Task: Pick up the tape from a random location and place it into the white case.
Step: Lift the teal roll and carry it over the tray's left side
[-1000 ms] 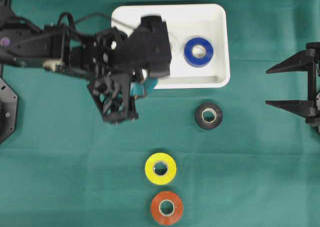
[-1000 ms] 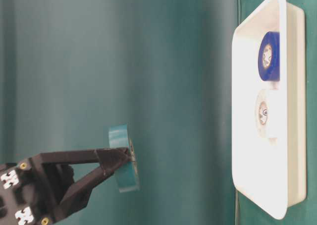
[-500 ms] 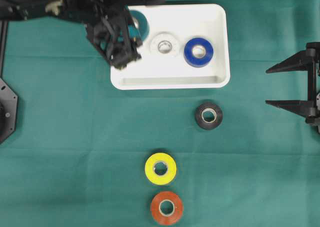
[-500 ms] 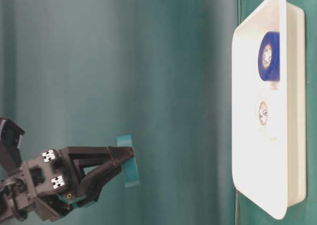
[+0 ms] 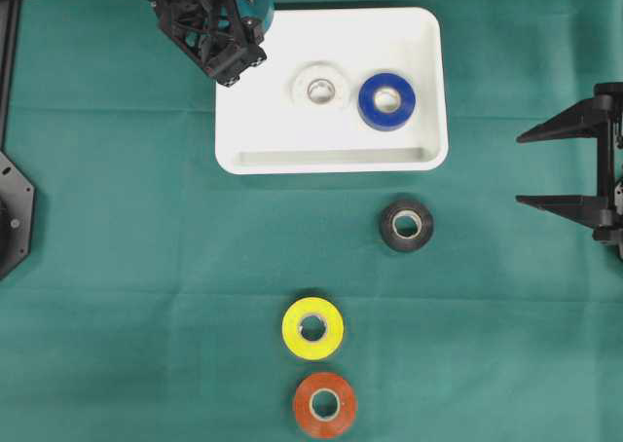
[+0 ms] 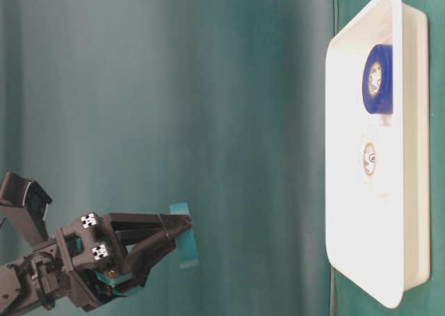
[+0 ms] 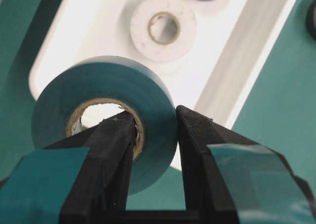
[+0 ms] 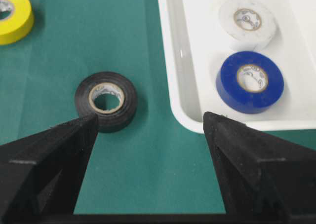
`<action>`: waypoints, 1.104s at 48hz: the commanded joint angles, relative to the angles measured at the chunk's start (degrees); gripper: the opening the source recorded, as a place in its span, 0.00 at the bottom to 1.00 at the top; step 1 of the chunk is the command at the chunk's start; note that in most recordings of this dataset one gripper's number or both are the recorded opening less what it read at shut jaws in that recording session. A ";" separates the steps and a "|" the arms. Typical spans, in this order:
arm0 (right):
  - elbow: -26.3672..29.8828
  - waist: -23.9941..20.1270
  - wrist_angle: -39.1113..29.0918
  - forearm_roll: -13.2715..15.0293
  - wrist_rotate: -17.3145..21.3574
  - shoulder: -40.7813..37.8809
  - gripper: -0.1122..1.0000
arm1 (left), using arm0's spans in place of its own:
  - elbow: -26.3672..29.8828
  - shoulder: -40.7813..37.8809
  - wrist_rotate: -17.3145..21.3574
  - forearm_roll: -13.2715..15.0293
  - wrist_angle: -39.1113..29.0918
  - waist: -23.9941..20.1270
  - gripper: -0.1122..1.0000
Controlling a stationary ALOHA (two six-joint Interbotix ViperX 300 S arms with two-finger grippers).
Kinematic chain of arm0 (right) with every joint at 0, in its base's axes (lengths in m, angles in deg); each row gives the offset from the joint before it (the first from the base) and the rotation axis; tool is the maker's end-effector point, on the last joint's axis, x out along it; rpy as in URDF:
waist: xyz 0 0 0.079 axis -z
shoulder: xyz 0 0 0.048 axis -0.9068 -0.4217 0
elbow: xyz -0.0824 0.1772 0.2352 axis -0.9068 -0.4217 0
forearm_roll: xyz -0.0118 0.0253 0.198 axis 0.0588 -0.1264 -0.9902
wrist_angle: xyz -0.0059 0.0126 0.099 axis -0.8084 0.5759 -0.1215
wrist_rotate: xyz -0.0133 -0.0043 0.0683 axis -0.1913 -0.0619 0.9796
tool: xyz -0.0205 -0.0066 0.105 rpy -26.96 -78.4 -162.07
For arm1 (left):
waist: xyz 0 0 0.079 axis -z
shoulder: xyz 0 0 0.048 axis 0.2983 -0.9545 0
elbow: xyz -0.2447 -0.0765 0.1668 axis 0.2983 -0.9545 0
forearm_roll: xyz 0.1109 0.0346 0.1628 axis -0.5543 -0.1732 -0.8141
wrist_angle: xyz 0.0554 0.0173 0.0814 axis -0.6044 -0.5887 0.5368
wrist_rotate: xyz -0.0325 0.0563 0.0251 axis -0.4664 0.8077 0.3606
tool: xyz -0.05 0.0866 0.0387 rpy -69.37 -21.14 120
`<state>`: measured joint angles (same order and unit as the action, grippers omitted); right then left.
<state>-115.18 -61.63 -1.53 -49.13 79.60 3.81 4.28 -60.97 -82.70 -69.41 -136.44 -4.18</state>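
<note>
My left gripper is shut on a teal tape roll, high over the far-left corner of the white case. In the left wrist view one finger sits inside the core of the tape and the other presses its outer wall, with the case below. The table-level view shows the tape well clear of the case. A blue roll and a white roll lie in the case. My right gripper stands open at the right edge, holding nothing.
A black roll lies on the green cloth just in front of the case, also seen ahead of my right gripper as the black roll. A yellow roll and an orange roll lie near the front edge.
My left gripper carried the teal tape from the case's front-left edge across to its far-left corner. The right arm and the other rolls stayed still.
</note>
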 commanded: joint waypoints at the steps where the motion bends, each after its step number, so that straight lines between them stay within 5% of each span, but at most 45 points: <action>1: 0.88 0.09 0.18 0.09 -0.09 -0.35 0.85 | 0.53 0.79 0.09 -0.09 0.62 -0.09 0.28; 53: 1.05 0.35 0.26 0.53 -0.09 -0.35 0.85 | 2.81 -2.37 0.26 0.09 2.55 -0.09 0.28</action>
<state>-115.18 -61.37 -1.62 -48.78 79.60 3.81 5.86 -64.48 -82.44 -69.33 -133.98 -4.18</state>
